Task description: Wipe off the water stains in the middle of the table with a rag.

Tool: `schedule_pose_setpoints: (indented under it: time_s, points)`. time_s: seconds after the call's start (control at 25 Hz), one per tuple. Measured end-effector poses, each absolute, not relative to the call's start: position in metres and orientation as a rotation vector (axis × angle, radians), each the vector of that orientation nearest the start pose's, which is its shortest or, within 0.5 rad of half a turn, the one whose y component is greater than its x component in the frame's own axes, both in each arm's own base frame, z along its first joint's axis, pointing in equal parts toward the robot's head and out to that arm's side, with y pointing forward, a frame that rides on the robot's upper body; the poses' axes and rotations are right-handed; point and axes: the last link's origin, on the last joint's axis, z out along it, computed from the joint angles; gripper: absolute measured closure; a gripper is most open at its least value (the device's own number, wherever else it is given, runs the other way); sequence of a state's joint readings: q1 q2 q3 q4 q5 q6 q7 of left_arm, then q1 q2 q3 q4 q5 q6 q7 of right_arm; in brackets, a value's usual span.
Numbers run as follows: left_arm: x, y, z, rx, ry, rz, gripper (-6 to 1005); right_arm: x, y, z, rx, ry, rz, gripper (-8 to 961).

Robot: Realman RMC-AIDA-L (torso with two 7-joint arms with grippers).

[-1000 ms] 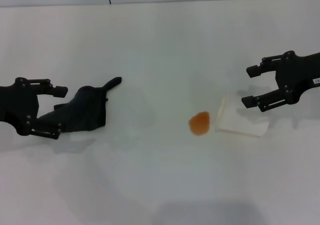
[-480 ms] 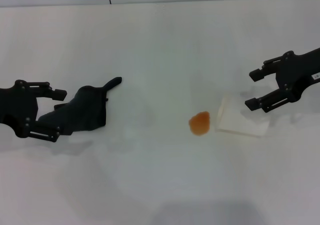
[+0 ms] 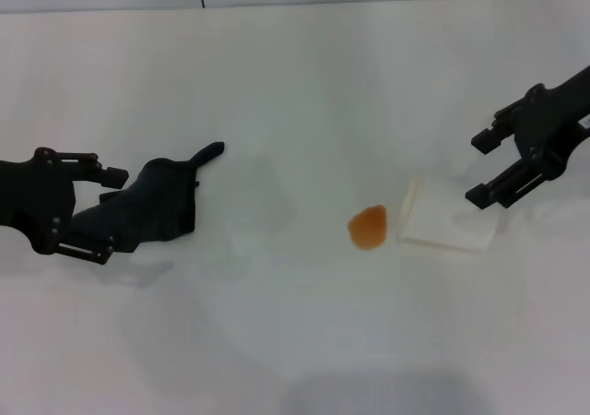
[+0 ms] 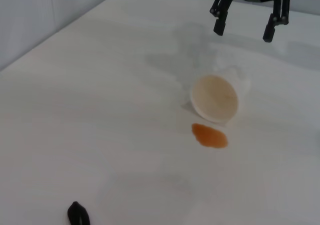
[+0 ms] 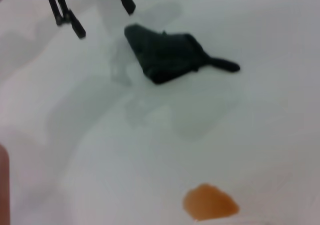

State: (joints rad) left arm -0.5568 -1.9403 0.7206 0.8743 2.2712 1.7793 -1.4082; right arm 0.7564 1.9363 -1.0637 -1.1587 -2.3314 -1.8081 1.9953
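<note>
While both arms flank the workspace, the left gripper (image 3: 103, 210) hangs at the far left of the table (image 3: 295, 83) with its two fingers spread apart, the near end of the rag (image 3: 152, 205) lying between their tips. Whether the fingers touch the cloth cannot be told from the head view; the right wrist view shows them apart from it. Extending away from this gripper toward the table's middle, the rag is a dark, lumpy heap whose one pointed corner (image 3: 210, 150) sticks out on the side farthest from the fingers. Well beyond that corner, between the two grippers, lie the water stains (image 3: 368, 227), a single orange-brown blot with a rounded outline. Just beside the blot, on the side nearer the right gripper (image 3: 487, 168), a whitish translucent cup (image 3: 445, 219) lies tipped on its side, its mouth facing the blot in the left wrist view. Above the cup's far end the right gripper hangs clear of the cup, fingers spread and holding nothing.
</note>
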Motion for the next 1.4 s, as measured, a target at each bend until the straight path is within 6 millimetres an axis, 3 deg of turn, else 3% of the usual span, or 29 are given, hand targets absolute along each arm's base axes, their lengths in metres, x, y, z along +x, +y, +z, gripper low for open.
schedule_pose_setpoints:
  time_s: [0.72,1.4]
  points:
    - [-0.270,0.334,0.065,-2.973,-0.367,-0.177,106,0.145,0.383,0.007,-2.932,0.420,-0.725,112]
    - [-0.265,0.338,0.062,-2.973,-0.349,-0.183,106,0.160,0.386,-0.019,-2.896,0.414,-0.885,111]
